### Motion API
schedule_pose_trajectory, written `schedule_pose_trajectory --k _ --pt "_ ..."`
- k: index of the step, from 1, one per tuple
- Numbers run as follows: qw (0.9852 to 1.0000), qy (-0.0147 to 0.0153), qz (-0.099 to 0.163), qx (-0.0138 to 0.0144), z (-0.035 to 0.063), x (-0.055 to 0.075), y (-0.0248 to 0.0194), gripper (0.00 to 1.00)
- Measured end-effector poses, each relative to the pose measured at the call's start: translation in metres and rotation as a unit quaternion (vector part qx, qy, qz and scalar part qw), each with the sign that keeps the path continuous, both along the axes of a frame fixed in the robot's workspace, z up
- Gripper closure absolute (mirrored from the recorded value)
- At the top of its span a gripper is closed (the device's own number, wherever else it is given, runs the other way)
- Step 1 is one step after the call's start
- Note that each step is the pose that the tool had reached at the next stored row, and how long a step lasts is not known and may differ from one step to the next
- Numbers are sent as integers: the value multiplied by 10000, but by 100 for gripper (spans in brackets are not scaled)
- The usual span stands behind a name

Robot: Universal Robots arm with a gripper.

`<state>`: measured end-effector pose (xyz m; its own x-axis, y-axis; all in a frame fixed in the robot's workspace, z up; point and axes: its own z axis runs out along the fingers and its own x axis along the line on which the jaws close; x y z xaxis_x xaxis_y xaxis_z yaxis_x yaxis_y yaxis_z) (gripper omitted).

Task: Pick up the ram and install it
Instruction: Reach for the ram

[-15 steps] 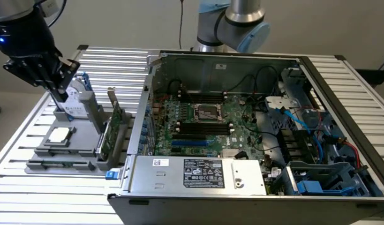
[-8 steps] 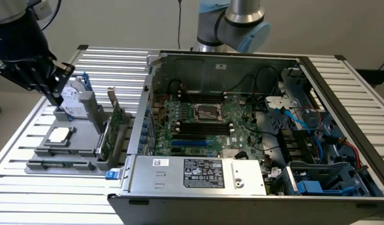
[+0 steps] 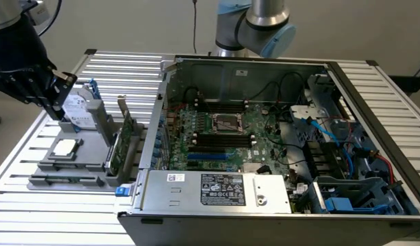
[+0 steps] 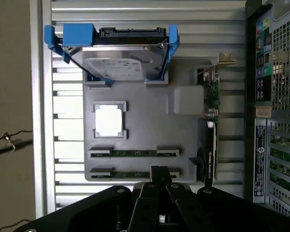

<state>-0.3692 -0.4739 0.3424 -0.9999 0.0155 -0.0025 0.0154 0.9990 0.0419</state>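
**Gripper:** black robot gripper. Jaws closed on nothing. We place it above the left part of the slatted metal surface, over the grey moulded parts holder.

**First ram stick:** a long, narrow, flat green circuit board. It lies in a cradle toward the holder's near end, untouched.

**Second ram stick:** of the same kind. It lies in the nearest cradle, just beside the first. In the wrist view it is the stick closest to the jaws.

**Case:** open grey metal computer case, right of the holder. The green motherboard is exposed, and its long black memory slots appear to us unfilled.

**Status:** we judge the task barely begun. Nothing is grasped, lifted or installed. Both the pick and the seating in a slot are left.
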Motion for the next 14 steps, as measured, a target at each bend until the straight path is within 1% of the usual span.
schedule_pose_trajectory --k 7,11,14 --pt "9999 0 132 0 -13 -41 -79 89" --pt "9999 0 160 1 -21 -92 -147 89" --pt "9999 1 160 11 -19 -92 -150 89"
